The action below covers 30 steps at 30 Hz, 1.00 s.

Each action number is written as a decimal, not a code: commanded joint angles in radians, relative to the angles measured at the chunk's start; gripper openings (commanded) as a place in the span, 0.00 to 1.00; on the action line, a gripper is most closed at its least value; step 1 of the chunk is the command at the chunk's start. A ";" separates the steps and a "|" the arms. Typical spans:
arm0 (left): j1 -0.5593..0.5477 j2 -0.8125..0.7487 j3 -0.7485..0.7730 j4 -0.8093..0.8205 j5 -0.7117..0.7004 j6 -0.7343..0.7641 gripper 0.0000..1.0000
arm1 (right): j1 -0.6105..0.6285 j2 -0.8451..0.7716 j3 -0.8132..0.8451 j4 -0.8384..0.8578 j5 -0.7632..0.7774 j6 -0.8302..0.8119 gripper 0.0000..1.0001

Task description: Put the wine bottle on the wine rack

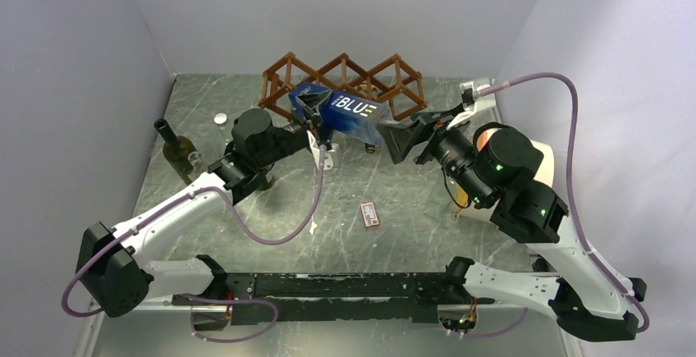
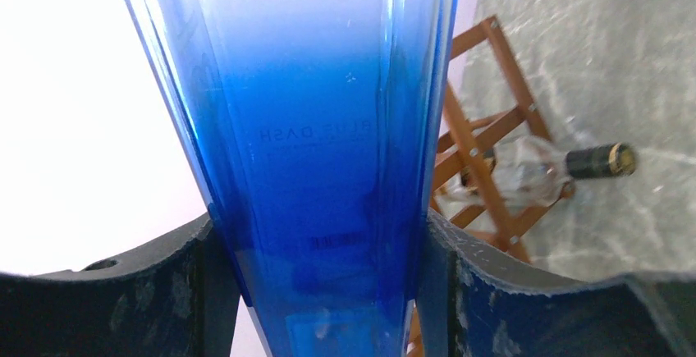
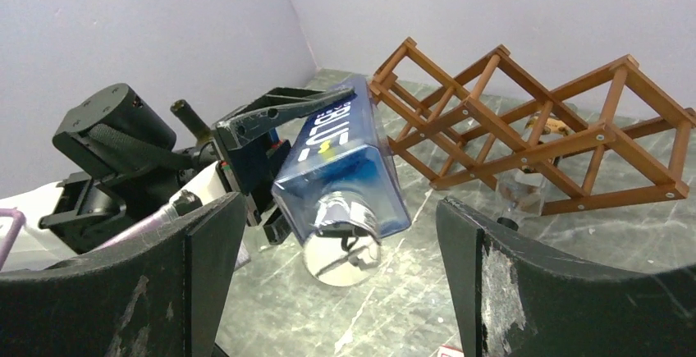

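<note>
Presently the left gripper (image 1: 314,109) pinches the blue bottle (image 1: 349,113), tilted in front of the wine rack (image 1: 345,74); the right gripper (image 1: 396,141) gapes empty nearby. Smooth glass might twist loose and drop.

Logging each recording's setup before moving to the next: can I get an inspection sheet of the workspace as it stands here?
Surface: grey-green marbled table.
Job's things: blue bottle held tilted in front of the wine rack, not yet in a cell.
Clutter: green bottle and round cap at left; red-and-white card mid-table; clear bottle lying at the rack's base; pale cylinder at far right.
Grippers: left gripper clamped on the blue bottle; right gripper open, facing its capped end, not touching.
Cables: purple cables loop loosely on both sides.
Surroundings: plain pale walls; nothing else seen.
</note>
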 commanded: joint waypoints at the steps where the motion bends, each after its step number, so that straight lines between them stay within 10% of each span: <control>1: -0.016 -0.021 0.109 0.058 -0.115 0.257 0.07 | 0.004 0.014 0.063 -0.044 0.023 -0.042 0.89; 30: -0.042 -0.047 0.036 0.048 -0.064 0.675 0.07 | 0.003 0.317 0.144 -0.348 -0.075 -0.218 0.92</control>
